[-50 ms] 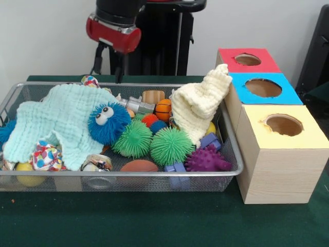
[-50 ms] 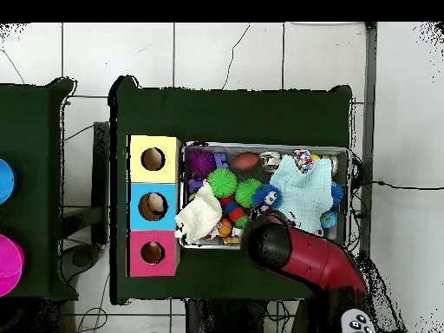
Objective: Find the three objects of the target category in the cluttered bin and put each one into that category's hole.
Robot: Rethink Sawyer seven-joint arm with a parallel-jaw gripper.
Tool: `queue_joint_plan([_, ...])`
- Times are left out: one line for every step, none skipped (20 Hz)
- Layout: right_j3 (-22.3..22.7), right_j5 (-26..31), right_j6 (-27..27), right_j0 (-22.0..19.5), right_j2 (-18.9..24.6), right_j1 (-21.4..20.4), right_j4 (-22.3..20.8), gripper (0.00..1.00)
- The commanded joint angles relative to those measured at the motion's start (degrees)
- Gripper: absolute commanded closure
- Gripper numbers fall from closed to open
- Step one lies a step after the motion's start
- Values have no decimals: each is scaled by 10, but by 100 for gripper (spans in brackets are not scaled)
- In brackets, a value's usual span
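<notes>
Arm (image 1: 114, 25) sits above the back rim of the wire bin (image 1: 123, 175); the end effector itself is resolvable in the front view: it's wide open and not holding anything. Target category isn't stated. My guess is the spiky balls: two green ones (image 1: 134, 138) and (image 1: 171, 145) mid-bin, and a purple one (image 1: 205, 159) near the front right corner, just beside the yellow box (image 1: 280, 154). Hole boxes stand in a row right of the bin: red (image 1: 248, 59), blue (image 1: 263, 87), yellow hole (image 1: 284, 124). Risks, as I read it: the mint cloth (image 1: 61, 121) and cream cloth (image 1: 200, 105) drape over a lot of clutter, so a descent there may snag fabric and drag neighbours out. The blue fuzzy toy (image 1: 109, 122) touches the left green ball, so a sloppy grasp could take both. Spikes are soft, so slip on lift is likely. Overhead shows something already in the blue box's hole (image 2: 153, 205); contents unclear.
</notes>
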Motion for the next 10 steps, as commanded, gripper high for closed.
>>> queue_joint_plan([-45,-2,-47,-19,88,30,-60,0])
queue_joint_plan([-50,-3,-39,-21,88,39,-63,0])
queue_joint_plan([-51,-6,-27,-20,87,50,-64,0])
queue_joint_plan([-53,-24,-16,-18,85,63,-69,0])
queue_joint_plan([-56,-42,-5,-17,82,76,-74,0])
queue_joint_plan([-59,-54,6,-14,77,89,-76,0])
queue_joint_plan([-63,-68,16,-11,71,100,-80,0])
queue_joint_plan([-67,-79,23,-7,65,107,-83,0])
queue_joint_plan([-70,-84,28,-6,61,113,-86,0])
queue_joint_plan([-73,-87,32,-2,54,117,-87,0])
